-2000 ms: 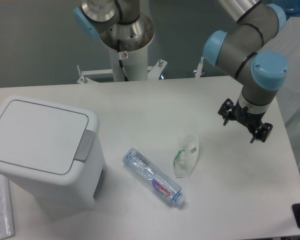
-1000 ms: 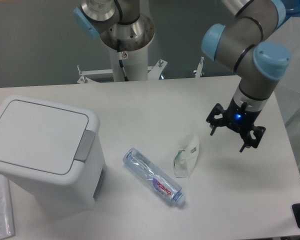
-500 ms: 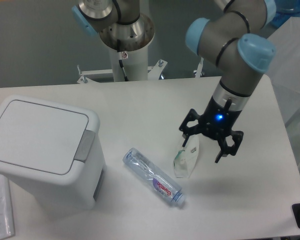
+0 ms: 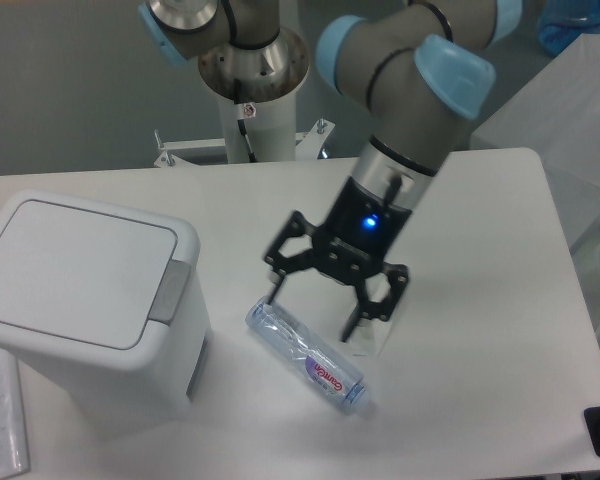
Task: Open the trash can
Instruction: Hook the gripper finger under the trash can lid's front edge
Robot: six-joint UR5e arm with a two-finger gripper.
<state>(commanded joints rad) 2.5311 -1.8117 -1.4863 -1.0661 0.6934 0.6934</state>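
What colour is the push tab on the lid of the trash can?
Grey; the tab sits at the right edge of the white trash can, seen in the fixed camera view.

1. The trash can (image 4: pixel 80 300) sits at the table's (image 4: pixel 480 400) left, lid flat and shut, grey tab (image 4: pixel 172 291) on its right edge.
2. The gripper (image 4: pixel 311 312) hangs with fingers spread wide above a clear plastic bottle (image 4: pixel 305 354), apart from the can.
3. A blue light glows on the gripper body.

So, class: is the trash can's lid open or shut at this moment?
Shut. The flat lid lies flush on the trash can, with no gap showing, and the open gripper is away from it, over the bottle.
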